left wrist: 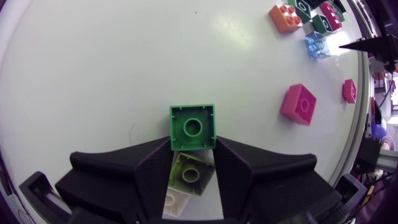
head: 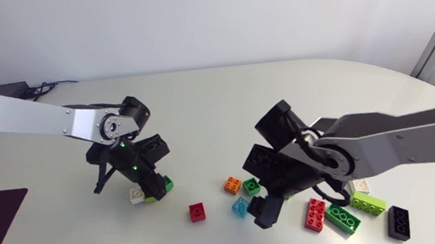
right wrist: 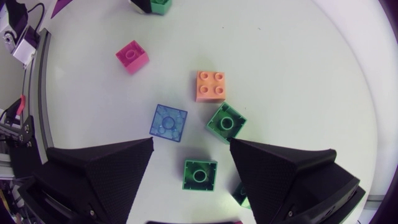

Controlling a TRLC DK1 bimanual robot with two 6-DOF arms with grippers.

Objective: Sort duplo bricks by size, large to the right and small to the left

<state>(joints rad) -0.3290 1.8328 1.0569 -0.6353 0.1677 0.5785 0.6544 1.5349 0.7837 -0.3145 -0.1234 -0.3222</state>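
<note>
**Head view.** The left gripper (head: 150, 186) hangs low over a small cluster, with a green brick (head: 164, 182) on one side and a white brick (head: 137, 197) on the other. The right gripper (head: 264, 207) stands by the middle bricks. A long red brick (head: 316, 214), a long green brick (head: 344, 218), a lime brick (head: 368, 201) and a black brick (head: 398, 222) lie near its arm.

**Left wrist view.** The green brick sits within the left gripper, and an olive brick lies beneath and behind it. The gripper grips the green brick.

**Right wrist view.** The right gripper's fingers (right wrist: 124, 165) are spread wide. A mid-green brick (right wrist: 200, 174) lies between them, clear of both. An orange brick (right wrist: 211, 86) and a blue brick (right wrist: 168, 122) lie ahead.
</note>
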